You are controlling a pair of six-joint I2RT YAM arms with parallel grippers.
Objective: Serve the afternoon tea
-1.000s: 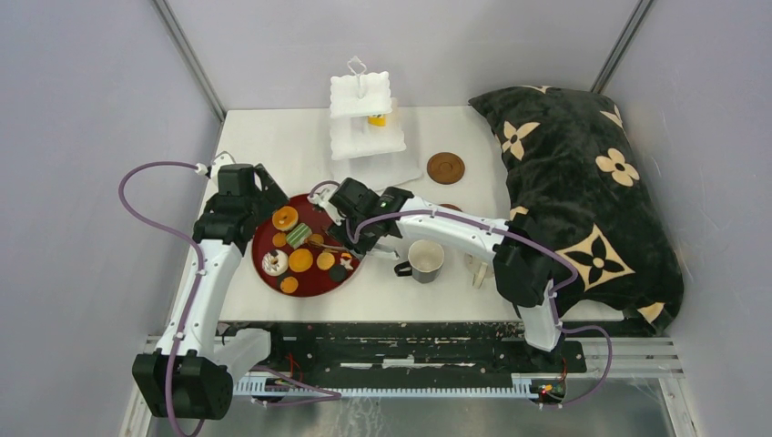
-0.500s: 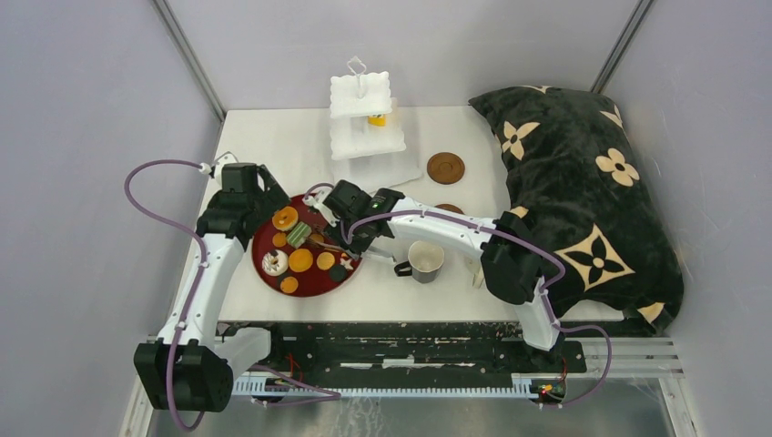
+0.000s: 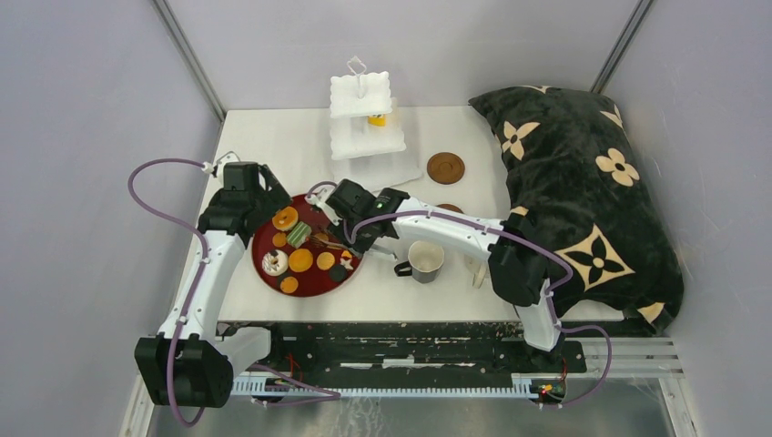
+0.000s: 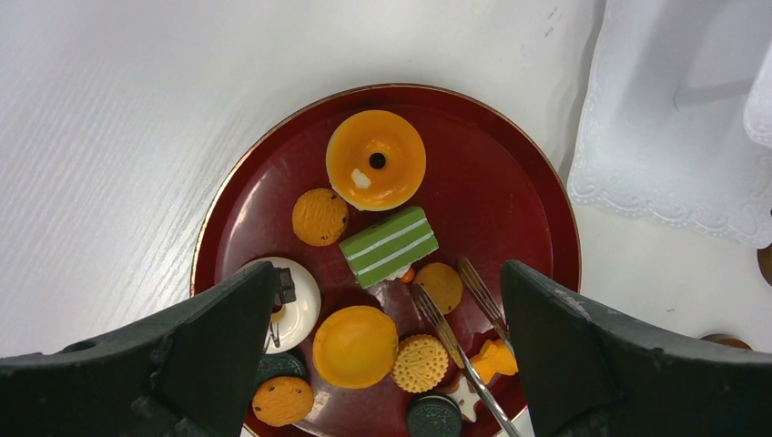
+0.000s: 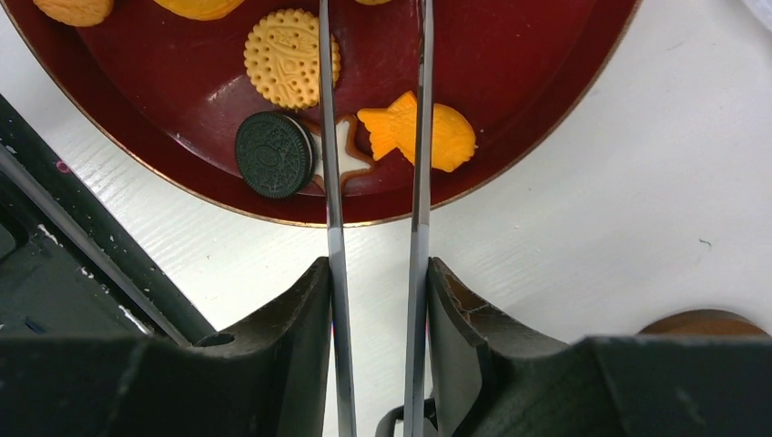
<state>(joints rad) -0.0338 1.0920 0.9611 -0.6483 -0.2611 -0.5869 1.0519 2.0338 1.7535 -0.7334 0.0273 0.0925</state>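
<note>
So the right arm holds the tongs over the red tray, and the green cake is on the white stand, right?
Not quite. The green cake lies on the red tray, not on the white stand, as the left wrist view shows. The right gripper does hold the tongs over the tray.

A dark red round tray [image 4: 523, 196] carries toy sweets, a glossy orange disc [image 4: 376, 159] at 12 o'clock, a green striped cake [image 4: 389, 246] at centre, metal tongs [image 4: 443, 337] at 5 o'clock, framed by the wide-spread left gripper [image 4: 387, 273], with the white stand [image 4: 655, 137] at 2 o'clock.
</note>
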